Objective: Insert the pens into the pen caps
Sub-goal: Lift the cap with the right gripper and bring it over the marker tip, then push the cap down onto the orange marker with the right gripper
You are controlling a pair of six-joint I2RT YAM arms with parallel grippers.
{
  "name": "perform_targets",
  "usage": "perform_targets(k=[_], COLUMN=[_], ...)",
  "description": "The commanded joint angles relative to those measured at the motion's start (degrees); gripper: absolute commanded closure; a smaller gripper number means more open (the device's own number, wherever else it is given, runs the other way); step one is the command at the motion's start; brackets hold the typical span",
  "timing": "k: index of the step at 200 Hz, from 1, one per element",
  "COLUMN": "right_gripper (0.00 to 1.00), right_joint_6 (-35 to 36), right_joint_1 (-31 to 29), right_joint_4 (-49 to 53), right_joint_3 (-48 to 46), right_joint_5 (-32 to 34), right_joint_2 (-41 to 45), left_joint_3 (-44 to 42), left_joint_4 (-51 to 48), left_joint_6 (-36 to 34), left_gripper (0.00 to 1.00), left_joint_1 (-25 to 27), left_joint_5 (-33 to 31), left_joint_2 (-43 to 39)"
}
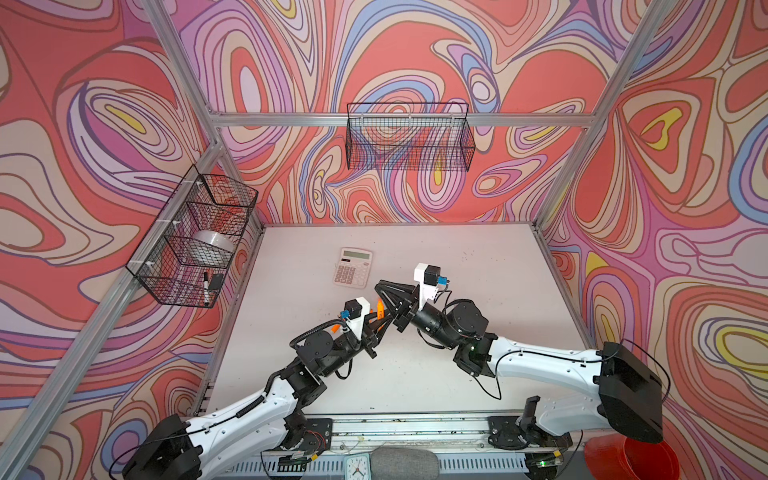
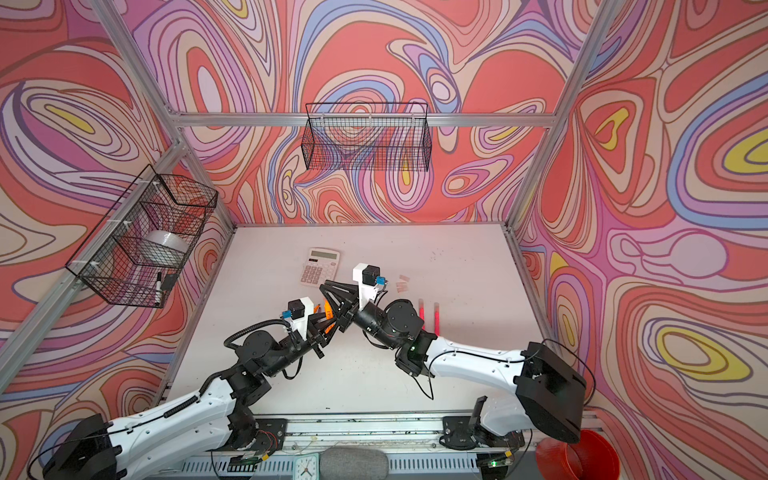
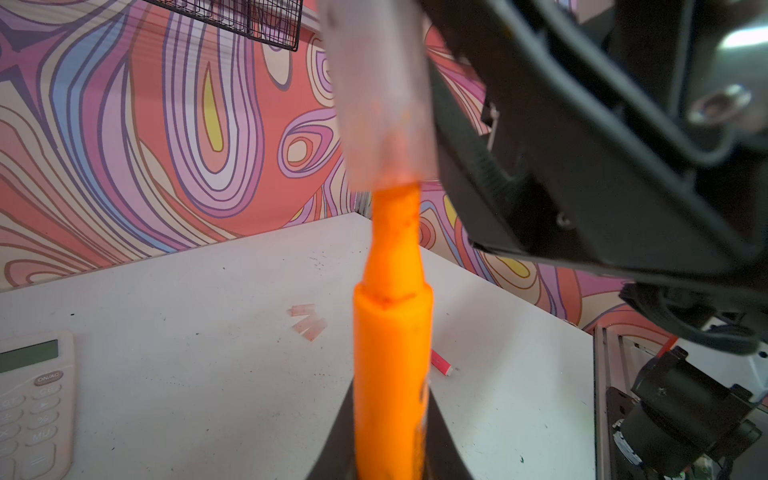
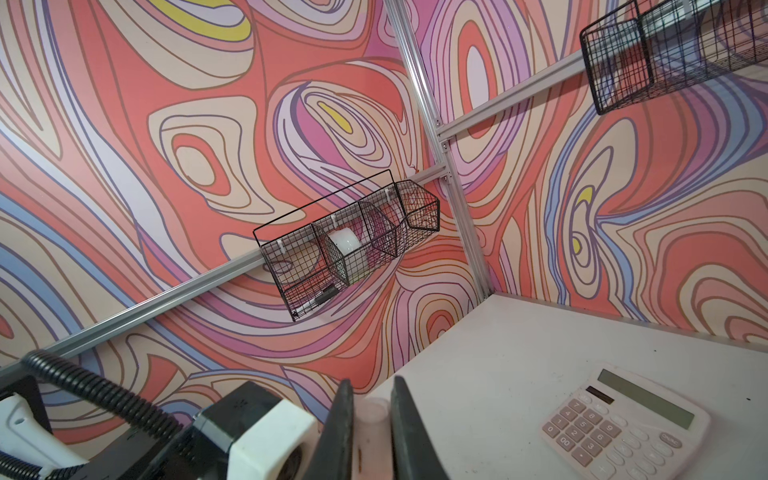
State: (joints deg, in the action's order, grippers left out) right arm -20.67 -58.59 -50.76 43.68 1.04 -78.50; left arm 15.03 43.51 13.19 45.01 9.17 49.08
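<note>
I am clamping the slim orange plastic pen [image 3: 390, 332] in my left pincer [image 3: 390, 390] and the stubby translucent pale cap [image 3: 382, 95] in my right pincer [image 4: 371, 399], above the white table [image 3: 208, 291] near its middle. The tip is just entering the cap's mouth, likely needing a straight, aligned push.

On the table [image 2: 465, 374] the calculator [image 2: 320, 266] lies toward the back, the loose caps [image 2: 401, 285] right of it, and two pens [image 2: 436, 316] nearer still (partly behind the right arm [image 2: 478, 361]).
</note>
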Motion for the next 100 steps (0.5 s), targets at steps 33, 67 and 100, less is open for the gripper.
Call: perform_targets(k=[33, 67, 100], right_gripper=[1.0, 1.0, 0.87], right_joint_6=[-0.78, 0.08, 0.78], right_joint_1=[-0.3, -0.34, -0.34], right_joint_4=[-3.37, -1.73, 3.65], right_joint_3=[-4.38, -6.58, -6.77], right_joint_5=[-1.05, -3.94, -5.5], right_joint_2=[1.85, 3.15, 4.79], left_joint_3=[1.36, 1.06, 1.06], left_joint_4=[1.8, 3.16, 3.16], left_joint_6=[1.06, 1.49, 0.88], left_gripper=[1.0, 1.0, 1.0], left_joint_1=[0.16, 0.12, 0.16], left_joint_5=[-0.46, 1.29, 2.54], left_joint_2=[-1.18, -1.48, -1.87])
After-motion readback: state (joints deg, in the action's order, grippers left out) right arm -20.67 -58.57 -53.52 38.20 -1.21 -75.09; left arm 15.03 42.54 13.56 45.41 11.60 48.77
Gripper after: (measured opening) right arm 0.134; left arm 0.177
